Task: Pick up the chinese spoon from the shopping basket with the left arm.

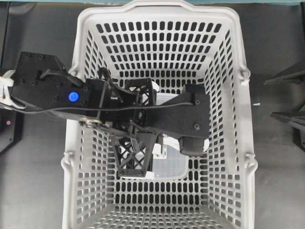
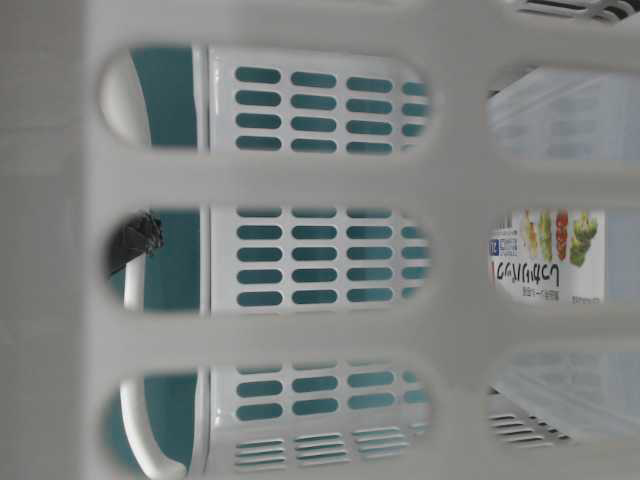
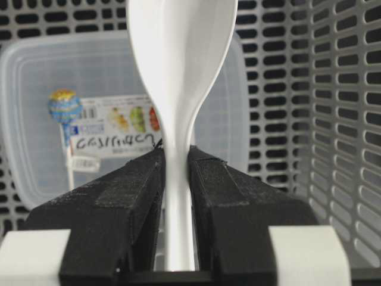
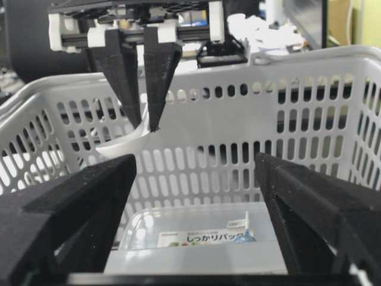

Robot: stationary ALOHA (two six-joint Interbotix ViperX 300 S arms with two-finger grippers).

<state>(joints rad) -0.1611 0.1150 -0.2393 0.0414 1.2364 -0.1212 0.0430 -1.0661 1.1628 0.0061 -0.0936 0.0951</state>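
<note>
The chinese spoon point(image 3: 178, 53) is glossy white, and my left gripper point(image 3: 177, 152) is shut on its handle, with the bowl sticking out past the fingertips. From the right wrist view the left gripper point(image 4: 143, 116) points downward near the shopping basket's rim point(image 4: 297, 59). The spoon's bowl point(image 4: 122, 146) hangs below its tips, clear of the basket floor. In the overhead view the left arm point(image 1: 73, 97) reaches in from the left over the basket point(image 1: 162, 5) and hides the spoon. My right gripper point(image 4: 196, 158) is open and holds nothing, just outside the basket's side.
A clear lidded container point(image 3: 36, 119) with a printed label lies on the basket floor under the spoon, and shows as the container point(image 4: 196, 238) from the right wrist too. The basket's slotted walls point(image 3: 345, 89) stand on every side. A black stand point(image 1: 9, 129) sits left of the basket.
</note>
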